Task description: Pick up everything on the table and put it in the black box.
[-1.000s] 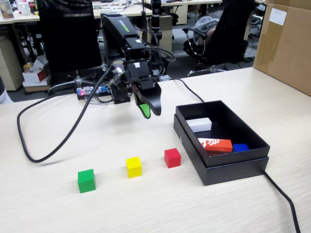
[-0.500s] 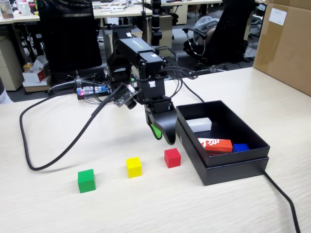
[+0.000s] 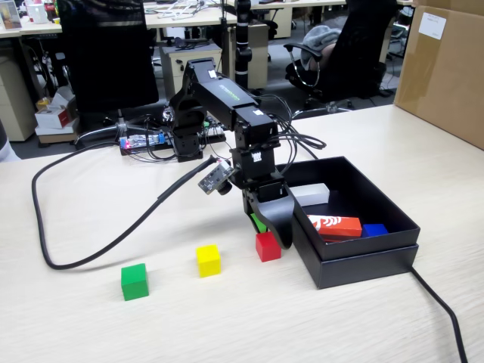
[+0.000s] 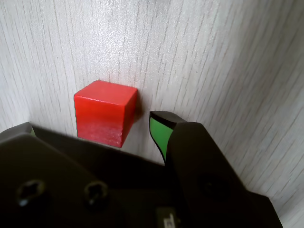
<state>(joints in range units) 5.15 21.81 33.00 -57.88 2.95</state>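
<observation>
Gripper [image 3: 266,231] hanging just over the red cube [image 3: 268,246], jaws spread apart, nothing in them. Wrist view showing it best: gripper [image 4: 90,124] straddling the red cube [image 4: 105,112], green-padded finger [image 4: 159,129] sitting just off the cube at about 3 o'clock, small gap of wood grain between them, the other finger poking in at 9 o'clock. Can't tell if either one is actually touching.

Red cube resting on the table [image 3: 227,318], just beside the near wall of the black box [image 3: 363,265], which is lying at 3 o'clock from it in the fixed view. Yellow cube [image 3: 208,259] sitting at 9 o'clock from the red one, green cube [image 3: 134,281] further out along the same line, roughly 8 o'clock. Both well clear of the arm.

Inside the box: white block [image 3: 311,193], red-and-white carton [image 3: 334,225], blue block [image 3: 374,229]. Thick black cable [image 3: 98,249] looping across the table toward 9 o'clock.
</observation>
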